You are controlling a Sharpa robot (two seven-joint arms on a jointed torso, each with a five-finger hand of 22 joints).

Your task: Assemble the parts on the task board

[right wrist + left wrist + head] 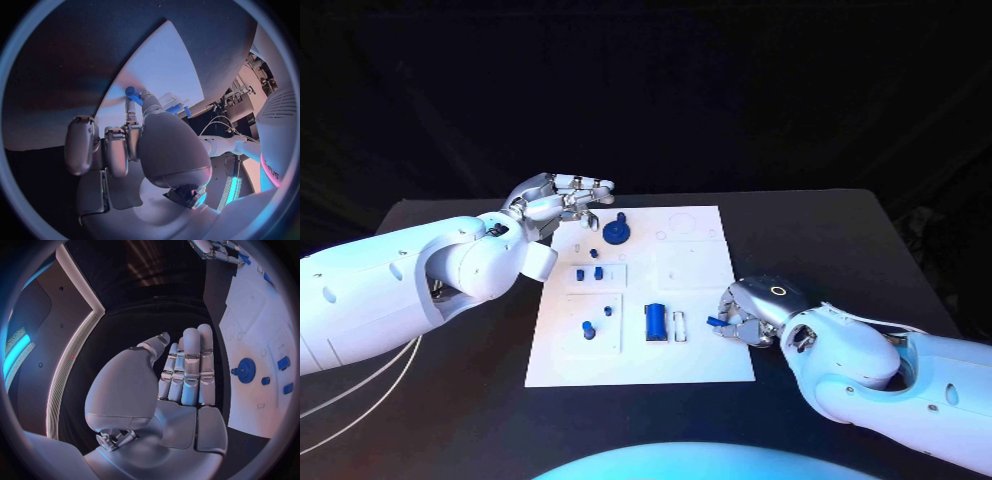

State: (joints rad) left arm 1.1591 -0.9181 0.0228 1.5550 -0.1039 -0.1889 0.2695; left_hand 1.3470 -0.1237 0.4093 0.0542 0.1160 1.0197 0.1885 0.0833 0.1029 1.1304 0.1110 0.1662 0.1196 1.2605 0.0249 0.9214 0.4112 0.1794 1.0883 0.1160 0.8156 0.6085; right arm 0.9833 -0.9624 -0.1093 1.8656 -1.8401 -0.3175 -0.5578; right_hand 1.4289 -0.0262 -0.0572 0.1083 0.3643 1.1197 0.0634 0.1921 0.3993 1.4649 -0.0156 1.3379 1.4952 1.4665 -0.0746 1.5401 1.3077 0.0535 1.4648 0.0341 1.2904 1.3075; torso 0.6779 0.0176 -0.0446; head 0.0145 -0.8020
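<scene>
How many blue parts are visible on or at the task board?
8: gear at top; three small pegs; two pieces lower left; cylinder centre; one at the right hand. Others may be hidden.

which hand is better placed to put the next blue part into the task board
Right, probably. The right hand sits at the task board's right edge, already pinching a small blue part. The left hand hovers beside the far left corner, fingers apart, holding nothing.

I see a black table [834, 230], matte and dark; the white task board [689, 280] lying flat at its middle; white cables [358, 395] trailing near its left edge
</scene>
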